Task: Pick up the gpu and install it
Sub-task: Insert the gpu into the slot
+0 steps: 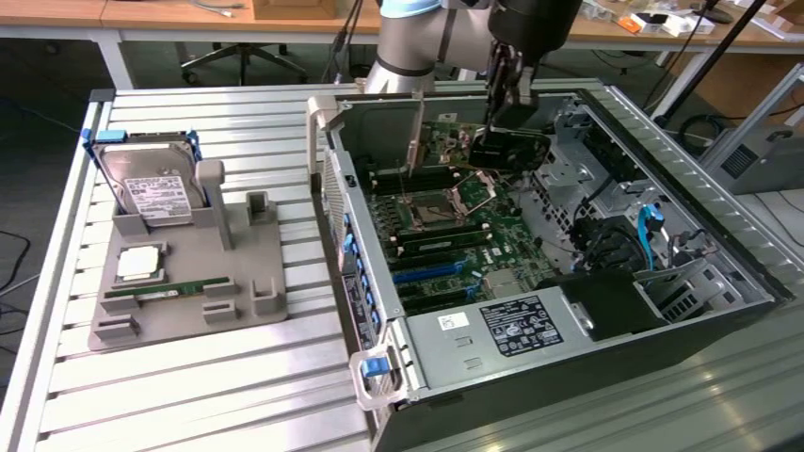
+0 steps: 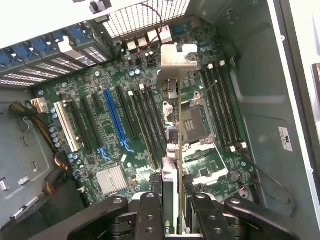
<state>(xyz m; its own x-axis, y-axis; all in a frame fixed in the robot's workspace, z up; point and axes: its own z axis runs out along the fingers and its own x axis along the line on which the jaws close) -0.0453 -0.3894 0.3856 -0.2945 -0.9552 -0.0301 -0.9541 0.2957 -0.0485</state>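
The gpu (image 1: 509,149) hangs on edge inside the open computer case (image 1: 703,311). The fingers (image 2: 150,212) are closed partway and clamp its two flat faces. Its silver end bracket (image 2: 176,62) points toward the perforated rear wall (image 2: 145,17) of the case.

The card's lower edge is clear of the motherboard (image 1: 503,235) and not seated in anything. It lies over the line between the CPU socket (image 2: 195,117) and the nearest bank of black memory slots (image 2: 147,120), at a slight angle to them. The blue expansion slot (image 2: 115,120) lies a few rows to the side, unoccupied and with nothing over it.

The case has its side panel off, so the space above the board is open. It is bounded by the grey metal walls and, at the far corner, a bundle of cables (image 2: 52,167).

To the exterior view's left, well apart from the case, a grey holder (image 1: 188,292) sits on the slatted table (image 1: 188,395). It carries a hard drive (image 1: 149,188) and a green memory stick (image 1: 169,289).
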